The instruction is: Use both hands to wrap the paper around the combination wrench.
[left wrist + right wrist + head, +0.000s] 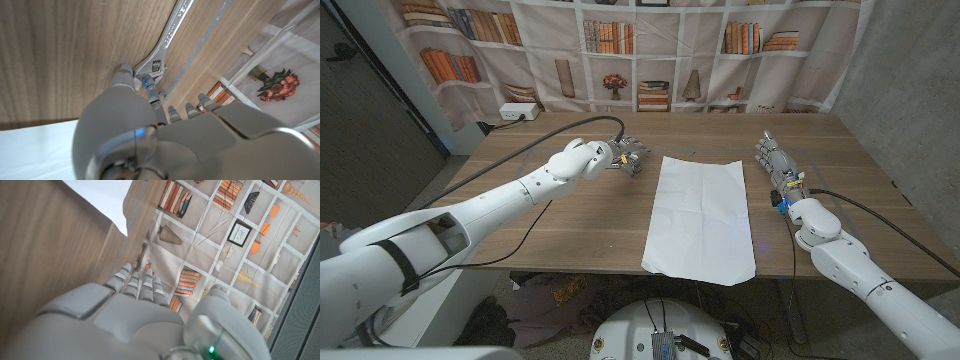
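Reaching over the worktop, the left robot hand is touching the wrench, just left of the paper; whether it is gripping I cannot tell. The wrench's long axis is running away from that hand. The right robot hand is waiting open, beside the sheet's right edge.

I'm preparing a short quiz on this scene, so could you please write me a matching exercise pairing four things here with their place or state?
Things:
1. paper
2. wrench
3. left robot hand
4. right robot hand

Places or states:
A. open above the table, right of the sheet, holding nothing
B. spread flat in the middle of the table
C. silver, lying on the bare wood left of the sheet
D. fingers at the tool's head

Pairs: 1-B, 2-C, 3-D, 4-A
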